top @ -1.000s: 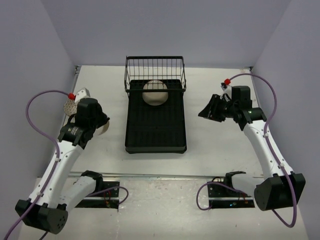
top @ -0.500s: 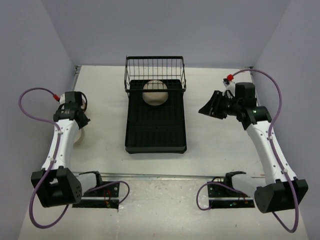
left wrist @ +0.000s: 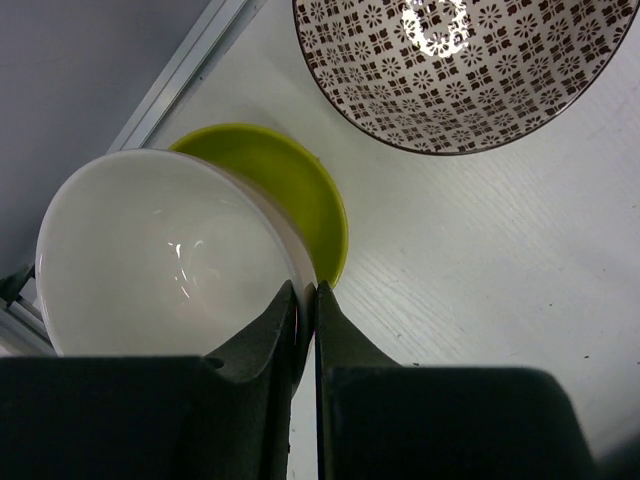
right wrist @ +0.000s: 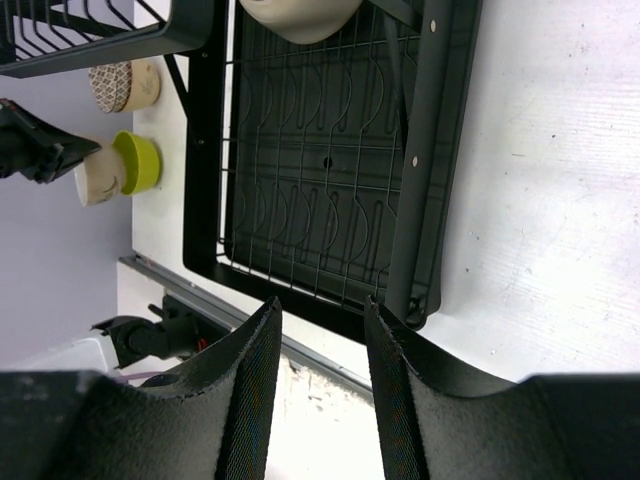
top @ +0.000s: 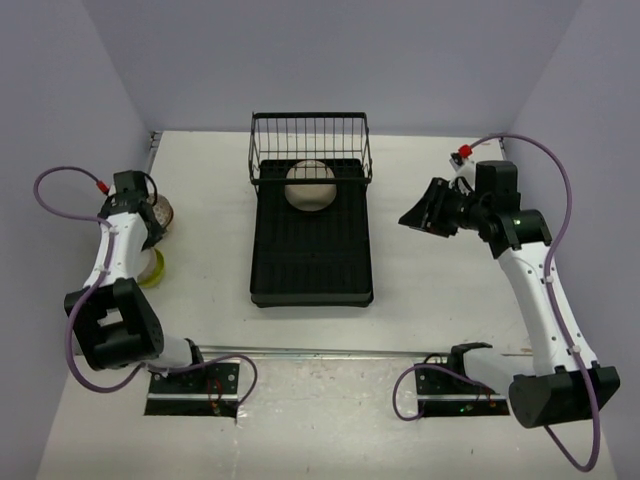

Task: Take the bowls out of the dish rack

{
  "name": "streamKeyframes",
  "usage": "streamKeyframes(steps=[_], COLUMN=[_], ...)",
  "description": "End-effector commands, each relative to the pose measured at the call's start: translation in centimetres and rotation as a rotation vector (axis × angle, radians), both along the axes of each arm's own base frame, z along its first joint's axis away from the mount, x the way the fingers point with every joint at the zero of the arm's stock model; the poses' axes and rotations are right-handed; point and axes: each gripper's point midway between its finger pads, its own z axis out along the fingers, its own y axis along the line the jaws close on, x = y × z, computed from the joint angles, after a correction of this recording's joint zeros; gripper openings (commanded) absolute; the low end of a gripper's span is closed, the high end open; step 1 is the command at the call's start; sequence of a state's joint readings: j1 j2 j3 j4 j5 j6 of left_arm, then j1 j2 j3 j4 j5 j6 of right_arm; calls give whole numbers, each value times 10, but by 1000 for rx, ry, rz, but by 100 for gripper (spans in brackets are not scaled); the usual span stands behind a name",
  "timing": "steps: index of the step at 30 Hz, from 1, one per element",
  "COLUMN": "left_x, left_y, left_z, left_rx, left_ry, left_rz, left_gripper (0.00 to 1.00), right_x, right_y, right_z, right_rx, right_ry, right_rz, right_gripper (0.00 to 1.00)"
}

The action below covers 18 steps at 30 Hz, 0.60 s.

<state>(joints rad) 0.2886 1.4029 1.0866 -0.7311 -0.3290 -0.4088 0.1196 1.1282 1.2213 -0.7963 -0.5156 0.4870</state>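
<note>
The dish rack (top: 311,245) sits mid-tabletop (top: 430,290), its long side running away from the arms. It holds one beige bowl (top: 311,186), at the far end where the wire basket (top: 310,135) rises. The gridded floor on the near side of that bowl shows bare.

Well to the left of the rack, close to the left wall (top: 60,120), are three more bowls. The net-patterned bowl (left wrist: 450,70) lies furthest back on the tabletop. The lime-yellow bowl (left wrist: 300,190) is nearer the arms. The left gripper (left wrist: 305,295) is nipped tight on the rim of a cream bowl (left wrist: 160,260), one finger inside and one outside. This bowl overlaps the lime-yellow one in the wrist view; I cannot tell whether the two touch. A metal strip along the tabletop's left edge passes just beside them, so that corner is tight.

To the right of the rack the right gripper (right wrist: 320,310) hangs in the air with its fingers moderately parted and nothing between them. Bare tabletop stretches between the rack's right rim and the right wall, and between the rack's near edge and the rail by the arm bases.
</note>
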Motion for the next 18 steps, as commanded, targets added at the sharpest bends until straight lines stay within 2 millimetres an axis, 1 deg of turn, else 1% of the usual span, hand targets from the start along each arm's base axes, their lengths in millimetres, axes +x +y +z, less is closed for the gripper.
streamKeyframes(steps=[1, 9, 18], left_x=[28, 40, 36], left_y=[18, 25, 23], left_z=[23, 12, 0], left_rx=[67, 59, 44], left_ry=[-79, -50, -20], left_rz=[-28, -38, -40], left_gripper=[0, 0, 0], right_x=[-7, -16, -21], right_y=[0, -3, -6], right_z=[28, 25, 24], right_rx=[15, 14, 21], right_ry=[-58, -54, -53], right_rz=[-12, -33, -58], right_gripper=[40, 40, 40])
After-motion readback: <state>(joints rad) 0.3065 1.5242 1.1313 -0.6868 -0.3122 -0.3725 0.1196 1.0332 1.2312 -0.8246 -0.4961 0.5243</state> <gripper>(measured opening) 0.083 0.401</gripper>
